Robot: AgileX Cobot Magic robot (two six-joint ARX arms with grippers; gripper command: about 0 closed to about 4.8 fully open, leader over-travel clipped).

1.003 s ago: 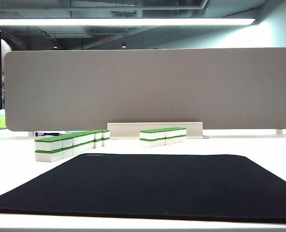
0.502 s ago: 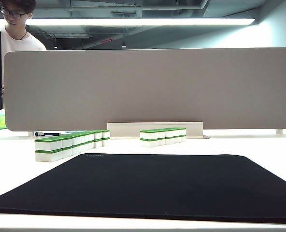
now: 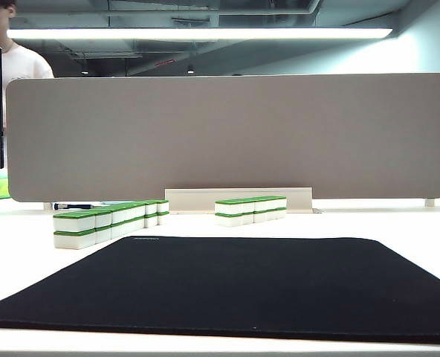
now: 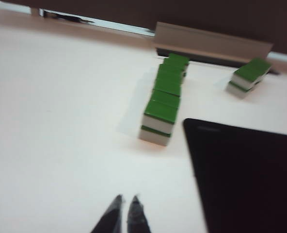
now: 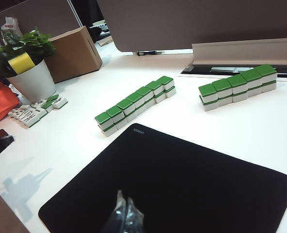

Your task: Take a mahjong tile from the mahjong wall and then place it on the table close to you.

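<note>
The mahjong wall (image 3: 108,219) is the longer two-high row of white blocks with green tops, running back from the black mat's (image 3: 235,286) far left corner on the white table (image 3: 398,223). Neither gripper appears in the exterior view. In the left wrist view my left gripper (image 4: 125,203) hangs shut and empty over bare table, well short of the wall's near end (image 4: 158,121). In the right wrist view my right gripper (image 5: 124,198) is shut and empty above the mat (image 5: 182,179), with the wall (image 5: 134,104) farther off beyond the mat's edge.
A shorter row of the same tiles (image 3: 250,208) stands right of the wall, before the grey-beige divider (image 3: 227,134). To the left are a potted plant (image 5: 29,73), a cardboard box (image 5: 75,53) and loose tiles (image 5: 34,109). A person (image 3: 12,52) stands behind the divider.
A person has come into view behind the divider at the top left and shifted left. The tiles and mat have not moved.
</note>
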